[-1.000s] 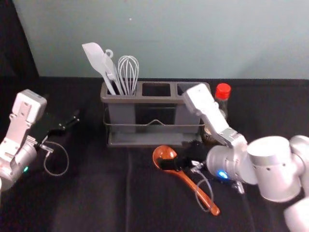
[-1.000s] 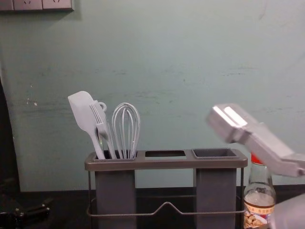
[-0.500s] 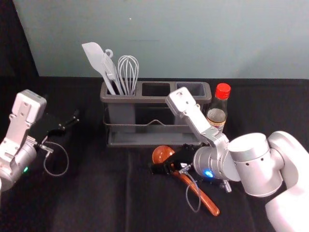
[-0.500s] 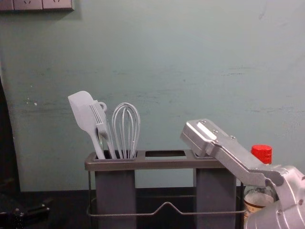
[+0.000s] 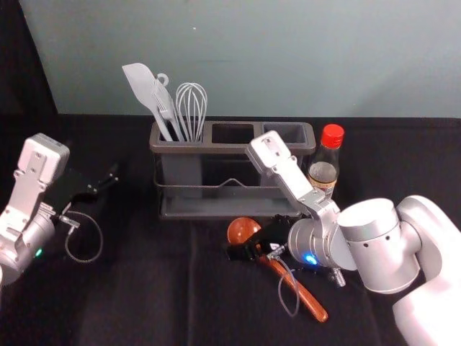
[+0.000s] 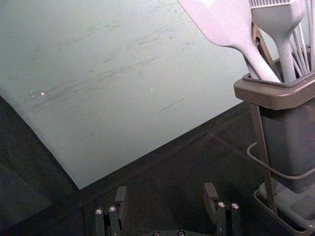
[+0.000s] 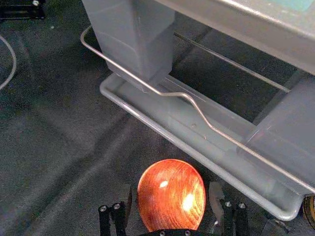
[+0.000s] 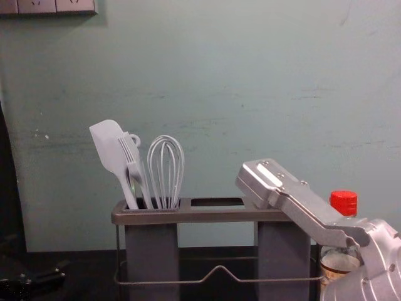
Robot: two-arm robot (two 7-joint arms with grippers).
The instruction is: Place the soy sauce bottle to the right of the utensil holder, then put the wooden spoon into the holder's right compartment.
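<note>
Where the dark cloth (image 5: 144,303) comes nearest, the wooden spoon (image 5: 310,301) lies in front of the utensil holder (image 5: 234,148), its handle end toward the viewer & slightly R, its bowl farther off, hollow side up, nr. the holder's lower tray (image 5: 216,209). The right gripper (image 5: 234,251) reaches in low from the R, over the spoon just below the bowl; a thin cable loop (image 5: 294,306) hangs across the handle. In the right wrist view, the right gripper (image 7: 171,199) has its jaws released, one on each side w/ the bowl btwn them; whether either touches it, can't tell. The left gripper (image 5: 106,184) is parked at the L, apart from the holder, its jaws likewise spread w/ nothing btwn. Farther back, the holder stands upright, three compartments side by side; the R arm's silver section passes in front of its R part. The soy sauce bottle (image 5: 323,171), w/ red cap (image 5: 333,135), stands upright just beside the holder's R end, partly hidden by the arm. In the L compartment, a spatula (image 5: 137,76), brush (image 6: 280,24) & whisk (image 5: 192,108) lean w/ heads up. Behind all: a grey-green wall (image 5: 288,58), w/ sockets (image 8: 37,5) high at L.
</note>
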